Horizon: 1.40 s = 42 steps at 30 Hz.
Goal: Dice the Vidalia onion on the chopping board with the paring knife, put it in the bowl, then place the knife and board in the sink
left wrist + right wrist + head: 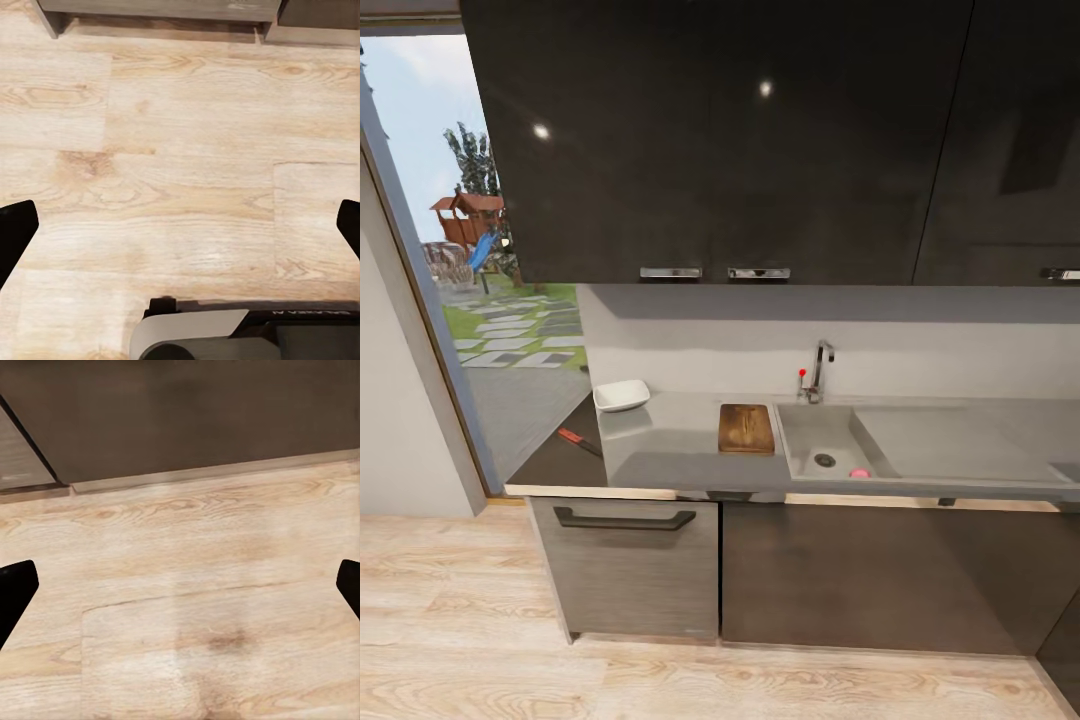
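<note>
Your left fingers and right fingers spread wide, empty (over wooden floor), onion in sink, bowl empty on desk.

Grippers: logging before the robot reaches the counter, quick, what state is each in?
Left gripper: open, empty, over wooden floor.
Right gripper: open, empty.

Even, soft render; two glare spots on dark upper cabinets; wide-angle edge distortion.
</note>
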Available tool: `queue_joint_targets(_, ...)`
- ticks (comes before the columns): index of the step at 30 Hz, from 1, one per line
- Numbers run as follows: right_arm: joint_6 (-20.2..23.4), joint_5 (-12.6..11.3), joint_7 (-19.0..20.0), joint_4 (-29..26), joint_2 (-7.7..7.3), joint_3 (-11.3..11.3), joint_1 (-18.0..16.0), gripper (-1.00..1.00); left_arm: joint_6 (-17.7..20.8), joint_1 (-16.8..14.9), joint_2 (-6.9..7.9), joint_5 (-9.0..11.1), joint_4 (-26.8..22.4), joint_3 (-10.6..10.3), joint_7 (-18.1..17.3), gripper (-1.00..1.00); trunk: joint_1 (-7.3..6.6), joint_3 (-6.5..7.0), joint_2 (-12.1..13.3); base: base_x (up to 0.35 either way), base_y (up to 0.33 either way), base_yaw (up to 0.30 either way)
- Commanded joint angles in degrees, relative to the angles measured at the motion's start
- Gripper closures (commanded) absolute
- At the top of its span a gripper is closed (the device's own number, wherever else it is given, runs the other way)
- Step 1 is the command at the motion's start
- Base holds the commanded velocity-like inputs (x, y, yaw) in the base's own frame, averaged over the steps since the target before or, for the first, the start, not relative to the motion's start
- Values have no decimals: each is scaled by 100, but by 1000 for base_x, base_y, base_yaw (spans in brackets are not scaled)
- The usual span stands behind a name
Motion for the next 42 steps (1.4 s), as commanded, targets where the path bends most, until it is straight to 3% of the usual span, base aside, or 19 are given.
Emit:
queue_joint_targets(1,-18,-12,3,4,5,-16,-1,-100,-15,0,2,23,3,-15,0,-100,2,-1,-3,0,0,0)
queue_joint_targets(33,-17,-21,1,4,13,-17,-1,-100,-16,0,5,23,-3,-9,-3,-100,2,-1,-3,1,0,0)
queue_joint_targets(42,-22,-20,1,-23,14,-26,-1,-100,-15,0,2,23,-8,-8,0,-100,2,-1,-3,187,0,0)
